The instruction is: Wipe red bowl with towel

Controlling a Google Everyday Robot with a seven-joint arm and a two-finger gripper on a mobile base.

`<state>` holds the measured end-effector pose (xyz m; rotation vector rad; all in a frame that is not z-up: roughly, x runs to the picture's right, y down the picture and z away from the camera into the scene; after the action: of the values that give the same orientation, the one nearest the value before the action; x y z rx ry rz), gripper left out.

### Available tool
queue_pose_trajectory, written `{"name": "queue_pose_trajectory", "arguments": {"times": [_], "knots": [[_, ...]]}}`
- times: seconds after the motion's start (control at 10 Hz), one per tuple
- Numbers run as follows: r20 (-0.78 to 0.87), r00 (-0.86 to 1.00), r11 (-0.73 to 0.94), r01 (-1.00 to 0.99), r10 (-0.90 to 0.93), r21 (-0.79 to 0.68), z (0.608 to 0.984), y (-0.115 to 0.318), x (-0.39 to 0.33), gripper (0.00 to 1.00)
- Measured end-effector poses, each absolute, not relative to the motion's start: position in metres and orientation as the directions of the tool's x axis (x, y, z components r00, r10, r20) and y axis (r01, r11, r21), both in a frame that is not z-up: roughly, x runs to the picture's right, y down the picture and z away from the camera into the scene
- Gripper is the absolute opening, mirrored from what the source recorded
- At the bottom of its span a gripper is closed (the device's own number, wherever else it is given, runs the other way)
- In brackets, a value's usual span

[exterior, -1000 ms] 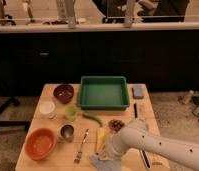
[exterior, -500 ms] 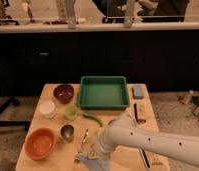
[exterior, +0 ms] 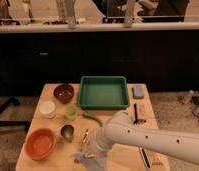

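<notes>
— Which step are you on?
— The carry, I'd judge. My gripper (exterior: pixel 92 151) is low at the front edge of the table (exterior: pixel 53 123), fingers clenched on the towel (exterior: pixel 84 160), which bunches beneath them. The red bowl (exterior: pixel 40 144) sits near but apart, not yet wiped.
— And next?
— Swing the cloth over the rim and press it down inside, keeping clear of the metal cup (exterior: pixel 67 132) just beside the bowl.
— Anything in the containers?
— The red bowl and green tray (exterior: pixel 103 94) look empty. For the maroon bowl (exterior: pixel 63 93), I cannot tell.
</notes>
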<state>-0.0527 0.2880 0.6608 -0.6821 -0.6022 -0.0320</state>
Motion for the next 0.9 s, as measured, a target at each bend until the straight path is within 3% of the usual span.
{"name": "queue_pose_trajectory", "arguments": {"times": [0.9], "knots": [[0.558,0.817,0.78,0.254,0.144,-0.572,0.653,0.282,-0.082,0.0]]}}
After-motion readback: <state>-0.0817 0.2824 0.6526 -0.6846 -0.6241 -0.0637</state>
